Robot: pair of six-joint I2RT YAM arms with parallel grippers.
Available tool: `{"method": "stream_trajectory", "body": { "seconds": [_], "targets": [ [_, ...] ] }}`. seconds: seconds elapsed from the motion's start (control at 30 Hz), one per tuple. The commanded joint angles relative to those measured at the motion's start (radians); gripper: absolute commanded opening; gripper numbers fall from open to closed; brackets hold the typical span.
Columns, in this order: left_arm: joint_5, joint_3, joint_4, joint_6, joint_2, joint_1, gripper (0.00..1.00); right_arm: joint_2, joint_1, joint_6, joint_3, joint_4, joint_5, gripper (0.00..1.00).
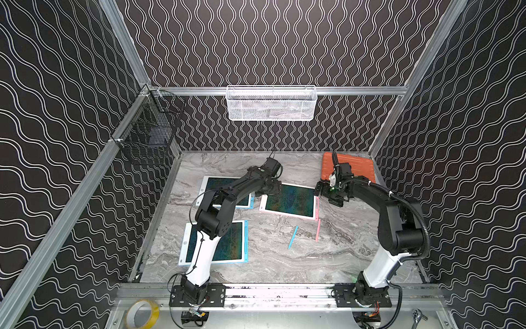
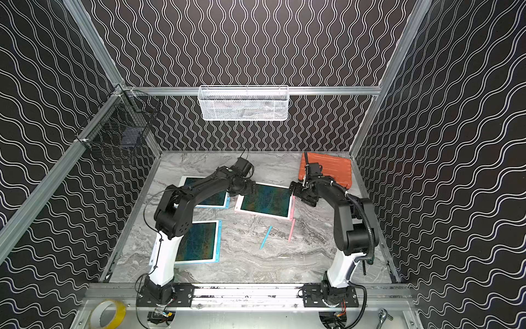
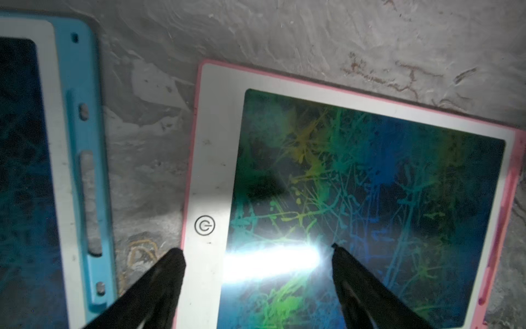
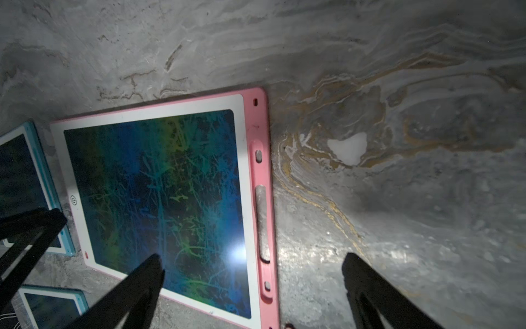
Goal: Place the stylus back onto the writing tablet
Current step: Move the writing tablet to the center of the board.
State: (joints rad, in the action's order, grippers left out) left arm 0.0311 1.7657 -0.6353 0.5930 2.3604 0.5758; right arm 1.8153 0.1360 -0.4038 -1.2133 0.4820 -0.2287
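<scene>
Matte black, the left pincer point(image 3: 256, 250) hangs spread and empty over the glossy pink-framed tablet point(image 3: 213, 142); the right pincer point(image 4: 252, 257), also spread, straddles its slotted edge. Slim pink stylus point(image 1: 318, 230) lies on the marbled grey table point(image 1: 341, 256) beside the tablet's corner.

Bare table point(image 1: 341, 256) lies open around the blue stylus point(image 1: 293, 237) and pink stylus point(image 1: 318, 230). Behind them the pink tablet point(image 1: 290, 200) lies flat; the orange case point(image 1: 361, 166) fills the far right corner

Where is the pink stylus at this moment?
In both top views the pink stylus lies flat on the marble table, by the pink writing tablet's near right corner, with the blue stylus to its left.
</scene>
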Motion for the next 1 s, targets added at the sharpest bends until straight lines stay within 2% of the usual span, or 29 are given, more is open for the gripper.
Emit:
{"method": "stream_trajectory", "body": {
  "seconds": [0.0,0.2,0.53,0.97],
  "targets": [
    [-0.007,0.014,-0.004,-0.006,0.013,-0.007,0.85,0.025,0.002,0.001,-0.017,-0.028,-0.011,0.99],
    [0.015,-0.021,0.007,-0.013,-0.001,-0.014,0.86,0.066,0.006,0.019,-0.032,-0.032,-0.015,0.99],
    [-0.032,-0.048,0.036,-0.009,0.04,-0.017,0.85,0.127,0.035,0.035,-0.059,-0.048,-0.04,0.98],
    [-0.071,-0.248,0.111,0.015,-0.055,-0.018,0.84,0.149,0.071,0.036,-0.066,-0.036,-0.067,0.92]
  ]
}}
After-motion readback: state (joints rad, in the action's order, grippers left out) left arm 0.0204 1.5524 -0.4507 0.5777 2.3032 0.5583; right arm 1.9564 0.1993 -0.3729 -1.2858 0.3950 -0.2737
